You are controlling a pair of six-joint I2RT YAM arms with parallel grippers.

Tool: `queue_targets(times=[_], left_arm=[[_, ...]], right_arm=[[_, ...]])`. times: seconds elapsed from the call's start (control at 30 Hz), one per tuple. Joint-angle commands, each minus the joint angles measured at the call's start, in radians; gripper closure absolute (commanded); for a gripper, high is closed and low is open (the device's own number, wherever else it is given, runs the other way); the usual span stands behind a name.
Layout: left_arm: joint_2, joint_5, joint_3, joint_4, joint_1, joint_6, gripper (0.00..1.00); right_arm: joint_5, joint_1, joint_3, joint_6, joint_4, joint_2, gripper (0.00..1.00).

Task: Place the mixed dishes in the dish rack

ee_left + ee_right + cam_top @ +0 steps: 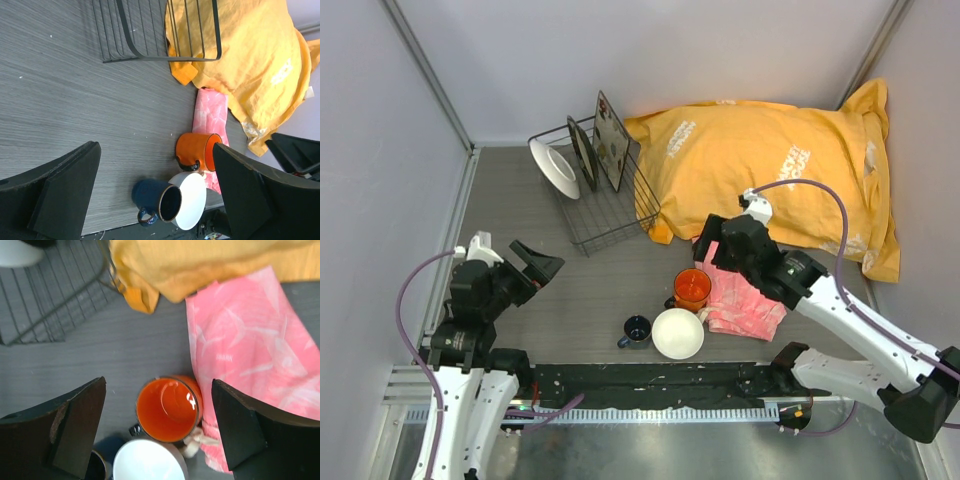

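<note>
Wide-spread black jaws of the right gripper [159, 385] frame the wrist view, holding nothing. The left gripper [156, 150], equally wide and empty, hangs well apart on the 9 o'clock side of the table [560, 310].

A yellow bag [770, 170] fills the 1 o'clock corner. Just beside it, at 11 o'clock, sits the rack [610, 228] with three dishes on edge: the tray [612, 140] nearest the bag, the brown plate [584, 153] in the middle, and the white plate [555, 168] leaning at the outer end. A pink cloth [745, 300] lies toward 5 o'clock.

Three dishes wait outside the rack near the front edge, mouth-up and apparently empty. These are the bowl [678, 333], the mug [167, 410] just beside it at 12 o'clock, and the cup [637, 330] at the bowl's 9 o'clock.

The mug stands upright directly beneath the right gripper, in line between its fingers, with its handle toward 7 o'clock in that view. The right arm is plainly the nearer, and the rack lies at the mug's 11 o'clock.
</note>
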Motion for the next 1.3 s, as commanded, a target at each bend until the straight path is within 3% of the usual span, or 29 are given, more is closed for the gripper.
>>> queue_targets(times=[0.0, 0.33, 0.83, 1.07, 1.2, 1.27], left_arm=[[0.016, 0.029, 0.013, 0.025, 0.0, 0.035, 0.0], [0.043, 0.028, 0.006, 0.034, 0.0, 0.051, 0.0], [0.065, 0.06, -0.06, 0.123, 0.001, 0.032, 0.0], [0.065, 0.063, -0.068, 0.131, 0.0, 0.03, 0.0], [0.068, 0.066, -0.074, 0.145, 0.0, 0.028, 0.0], [0.071, 0.074, -0.076, 0.149, 0.0, 0.027, 0.0]], right_arm=[[-0.113, 0.004, -0.031, 0.073, -0.141, 0.053, 0.11], [-0.122, 0.007, -0.036, 0.065, -0.156, 0.179, 0.12], [-0.124, 0.006, -0.049, 0.034, -0.159, 0.246, 0.24], [-0.102, 0.004, -0.046, 0.013, -0.124, 0.301, 0.4], [-0.119, 0.006, -0.046, 0.004, -0.104, 0.314, 0.64], [-0.141, 0.006, -0.045, 0.004, -0.087, 0.315, 0.71]])
